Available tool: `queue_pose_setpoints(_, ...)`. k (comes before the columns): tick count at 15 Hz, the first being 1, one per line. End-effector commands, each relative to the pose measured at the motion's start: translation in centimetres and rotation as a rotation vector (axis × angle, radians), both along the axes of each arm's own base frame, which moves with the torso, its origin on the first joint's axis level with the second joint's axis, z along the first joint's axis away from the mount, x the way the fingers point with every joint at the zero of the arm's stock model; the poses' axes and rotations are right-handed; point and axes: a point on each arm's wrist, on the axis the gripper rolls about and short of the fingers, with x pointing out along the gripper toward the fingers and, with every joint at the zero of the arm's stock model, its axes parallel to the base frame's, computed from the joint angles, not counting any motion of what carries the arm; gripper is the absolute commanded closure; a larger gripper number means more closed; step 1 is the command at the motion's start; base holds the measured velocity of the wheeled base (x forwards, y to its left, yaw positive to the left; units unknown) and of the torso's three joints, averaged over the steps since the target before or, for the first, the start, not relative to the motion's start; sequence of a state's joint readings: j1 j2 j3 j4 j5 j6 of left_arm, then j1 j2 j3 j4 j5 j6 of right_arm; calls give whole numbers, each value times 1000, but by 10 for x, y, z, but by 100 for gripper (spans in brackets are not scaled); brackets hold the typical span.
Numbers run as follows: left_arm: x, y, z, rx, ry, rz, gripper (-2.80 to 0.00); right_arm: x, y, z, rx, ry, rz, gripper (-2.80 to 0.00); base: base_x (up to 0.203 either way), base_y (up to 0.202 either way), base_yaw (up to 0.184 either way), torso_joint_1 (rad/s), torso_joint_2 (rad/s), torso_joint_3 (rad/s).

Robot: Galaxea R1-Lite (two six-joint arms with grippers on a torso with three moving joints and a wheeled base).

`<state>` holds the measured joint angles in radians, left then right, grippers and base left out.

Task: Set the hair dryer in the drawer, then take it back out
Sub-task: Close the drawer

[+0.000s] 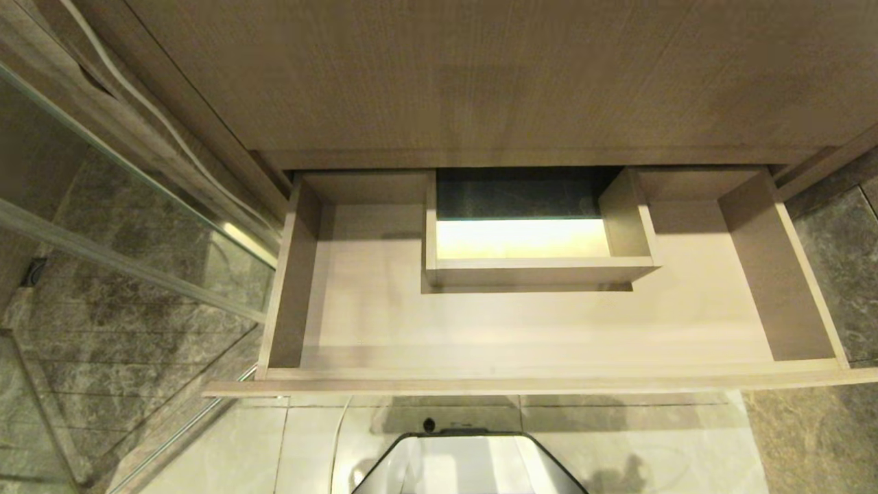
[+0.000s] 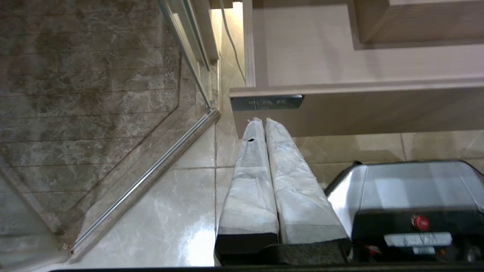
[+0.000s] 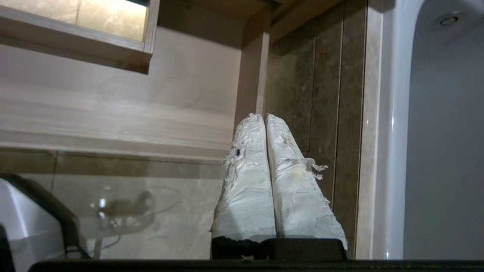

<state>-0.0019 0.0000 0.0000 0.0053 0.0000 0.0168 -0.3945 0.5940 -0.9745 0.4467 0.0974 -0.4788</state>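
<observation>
Both grippers are empty, their fingers pressed together. The right gripper [image 3: 264, 119] hangs by the drawer's right end; the left gripper [image 2: 263, 121] sits parked just under the label plate [image 2: 267, 102] at the front's left corner. The drawer [image 1: 549, 381] stands pulled out, its floor bare, apparently ready for loading. From its middle, a cut-out box [image 1: 542, 271] lies at twelve o'clock. The hair dryer is nowhere in view. Glass panel [image 1: 137, 226] at nine o'clock, pale floor tiles [image 1: 651, 446] at six.
</observation>
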Motion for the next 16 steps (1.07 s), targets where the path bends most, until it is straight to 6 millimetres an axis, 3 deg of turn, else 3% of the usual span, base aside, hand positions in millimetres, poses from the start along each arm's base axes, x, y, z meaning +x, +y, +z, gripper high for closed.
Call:
queue_pose_setpoints(1,0,0,-1,0,2,-1,0,4,-2,-2,1,11,0,0,0,0,0,-29,427,432)
queue_pose_setpoints(11,0,0,-1,0,2,-1,0,33,-14,-18,50,140,-11,0,0,0,0,-40,355,324)
queue_pose_setpoints(16,0,0,-1,0,2,-1,0,89,-44,-38,140,450,-97,0,0,0,0,34,166,195)
